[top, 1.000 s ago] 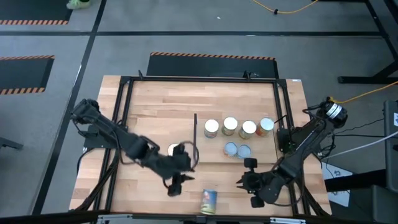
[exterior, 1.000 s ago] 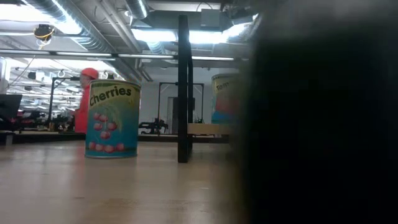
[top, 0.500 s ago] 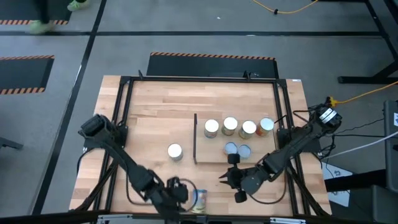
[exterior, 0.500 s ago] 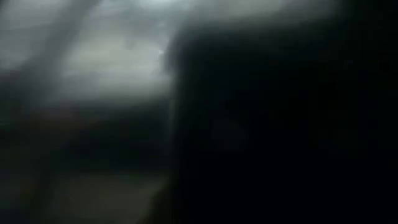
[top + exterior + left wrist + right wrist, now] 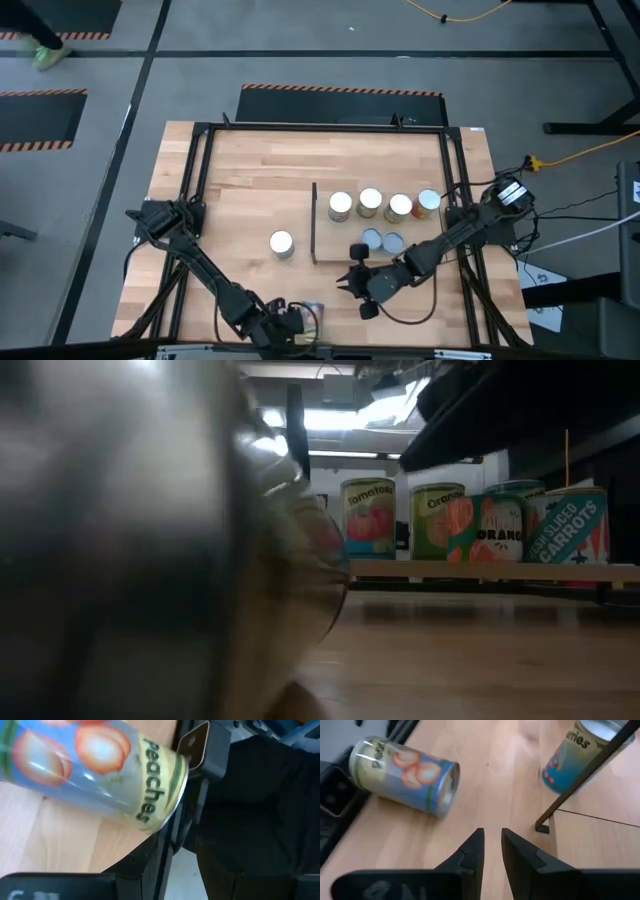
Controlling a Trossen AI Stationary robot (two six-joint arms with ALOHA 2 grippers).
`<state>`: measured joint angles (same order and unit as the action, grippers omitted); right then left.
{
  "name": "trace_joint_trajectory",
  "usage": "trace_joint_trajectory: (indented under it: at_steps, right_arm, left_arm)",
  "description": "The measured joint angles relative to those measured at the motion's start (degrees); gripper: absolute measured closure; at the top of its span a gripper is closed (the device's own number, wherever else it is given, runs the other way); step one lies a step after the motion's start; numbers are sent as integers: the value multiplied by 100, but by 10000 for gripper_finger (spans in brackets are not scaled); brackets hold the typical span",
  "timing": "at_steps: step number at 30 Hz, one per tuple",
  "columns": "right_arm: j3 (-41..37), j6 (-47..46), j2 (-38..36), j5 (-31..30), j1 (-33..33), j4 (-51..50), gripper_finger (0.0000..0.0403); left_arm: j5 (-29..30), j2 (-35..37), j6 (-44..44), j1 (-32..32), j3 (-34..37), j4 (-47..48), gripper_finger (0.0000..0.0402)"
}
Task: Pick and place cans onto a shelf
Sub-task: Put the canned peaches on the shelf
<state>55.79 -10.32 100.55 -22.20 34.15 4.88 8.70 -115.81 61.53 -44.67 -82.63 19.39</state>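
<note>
A peaches can (image 5: 402, 767) lies on its side at the table's near edge (image 5: 312, 316); it fills the left wrist view (image 5: 95, 765). My left gripper (image 5: 290, 320) is right beside it, on its left. My right gripper (image 5: 492, 832) is empty, its fingers almost together. It hovers right of and beyond the peaches can, near the shelf's near-left corner (image 5: 345, 282). A cherries can (image 5: 282, 243) stands upright on the table left of the shelf's dark panel (image 5: 314, 220). Several cans (image 5: 370, 202) stand on the shelf board (image 5: 420, 235).
The table's black frame runs along its near edge (image 5: 170, 845) close to the lying can. The low view shows the shelf cans (image 5: 368, 518) on the board (image 5: 480, 570) and a large blurred shape (image 5: 120, 540) close to the lens.
My left gripper has swept from the middle of the table to its near edge, ending beside the lying peaches can. The can has shifted a little toward the table's left. My right gripper has moved toward the table's left and a little toward its far edge, nearer the shelf's corner.
</note>
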Motion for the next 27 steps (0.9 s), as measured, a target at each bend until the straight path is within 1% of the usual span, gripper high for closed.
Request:
trace_joint_trajectory:
  at_steps: [5, 14, 23, 27]
  right_arm:
    - [0, 41, 236, -2, -105, 224, 332]
    - [0, 55, 630, -3, -276, 552, 332]
    - [0, 148, 639, 152, -367, 736, 332]
    - [0, 190, 639, 593, -367, 711, 332]
  left_arm:
    - [323, 4, -43, 6, 0, 3, 277]
    - [521, 4, -45, 40, 0, -5, 277]
    - [517, 4, -63, 40, 0, -280, 277]
    - [524, 4, -65, 24, 0, -436, 277]
